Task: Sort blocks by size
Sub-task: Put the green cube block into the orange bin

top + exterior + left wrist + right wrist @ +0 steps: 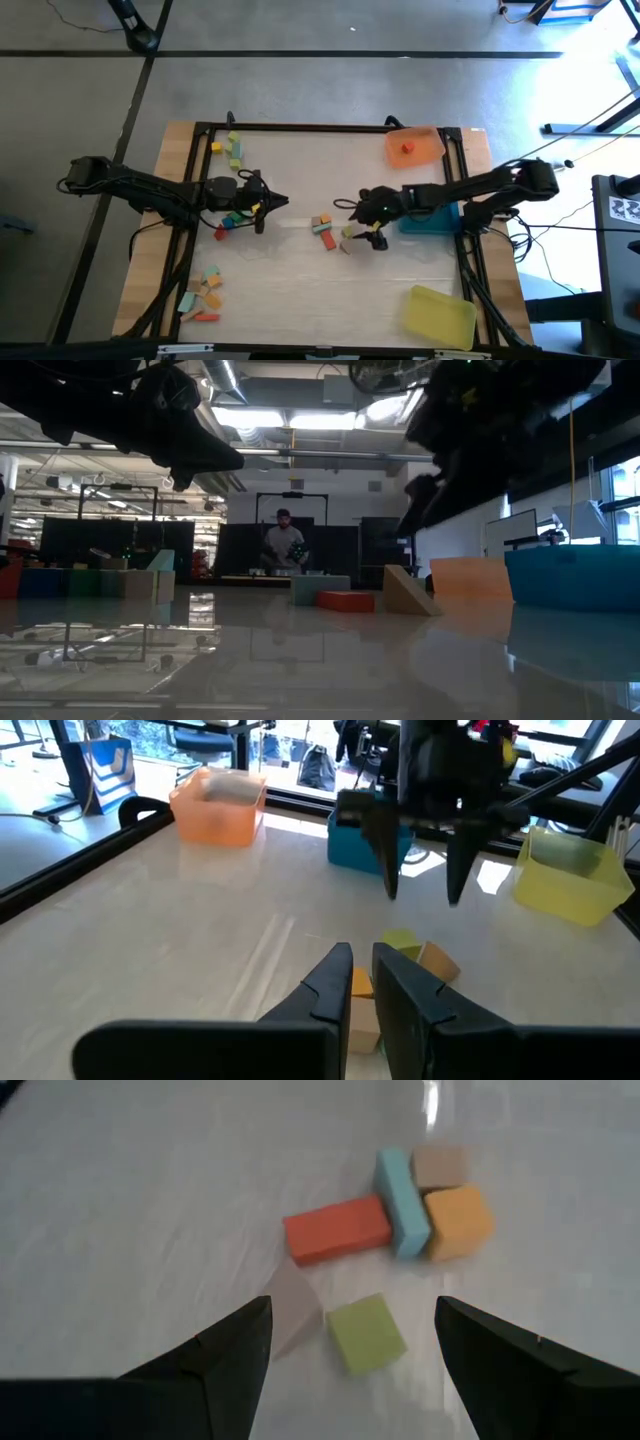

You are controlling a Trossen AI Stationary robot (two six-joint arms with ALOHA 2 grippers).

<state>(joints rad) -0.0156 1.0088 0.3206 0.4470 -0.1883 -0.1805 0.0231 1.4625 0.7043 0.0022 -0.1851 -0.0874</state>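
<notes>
In the middle of the table lie several blocks: a red bar, a teal bar, an orange cube and a tan cube lie close together. A green cube and a tan wedge lie apart from them. My right gripper hangs open above these two, touching nothing; it also shows in the high view. My left gripper is shut and held above the table left of the group. More blocks lie along the table's left side.
An orange tray holding a red block stands at the far right. A blue tray stands by the right edge under my right arm, and a yellow tray at the near right. A person stands in the room beyond.
</notes>
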